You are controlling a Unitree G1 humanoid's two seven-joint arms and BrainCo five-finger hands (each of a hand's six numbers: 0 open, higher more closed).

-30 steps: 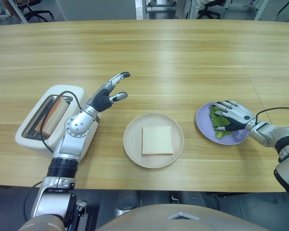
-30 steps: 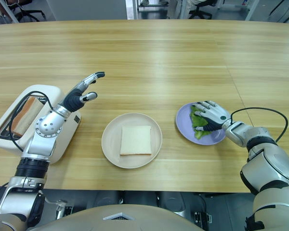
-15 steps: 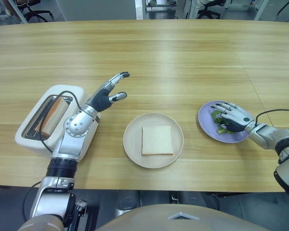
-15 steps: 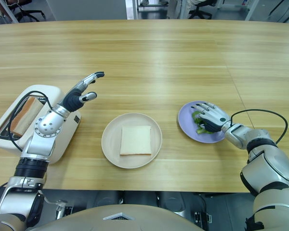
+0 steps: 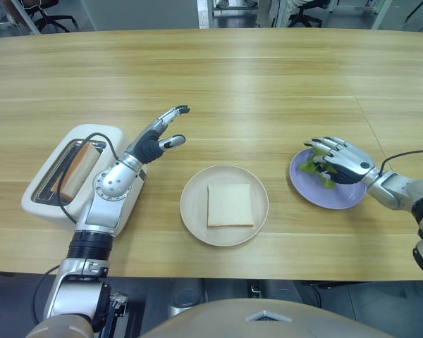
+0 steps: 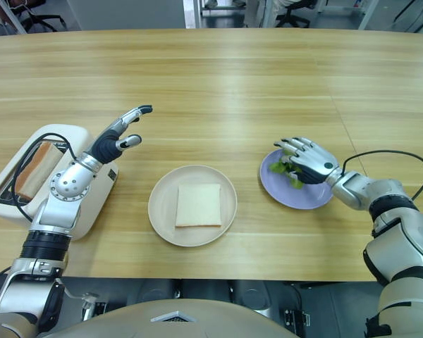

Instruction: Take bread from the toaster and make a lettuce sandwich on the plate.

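**Right hand pinching the lettuce, left hand open by the toaster**

Nearest to me is the beige plate [image 5: 224, 235], with one slice of white bread [image 5: 230, 205] lying flat in its middle. It sits between my two hands, nearer than the left fingertips and off to their right, and well apart from the right fingers, on their left.

Next out, on the right, my right hand [image 5: 342, 160] is palm down over the left part of the purple plate [image 5: 338, 197]. Its thumb and index finger pinch the lettuce [image 5: 310, 167], the other fingers are nearly straight, and green leaf ends poke out from under the fingertips toward the plate's left rim. I cannot tell whether the leaf is clear of the plate or touching it.

At about the same depth on the left stands the white toaster [image 5: 92, 132], on the wrist side of my left fingers. A second slice [image 5: 75, 171] stands upright in its slot, crust showing.

My left hand [image 5: 157, 137] hangs above the wooden table [image 5: 268, 84] just past the toaster's right end. Its fingers are stretched out and spread apart, holding nothing and pointing away and to the right, with bare wood beyond their tips.
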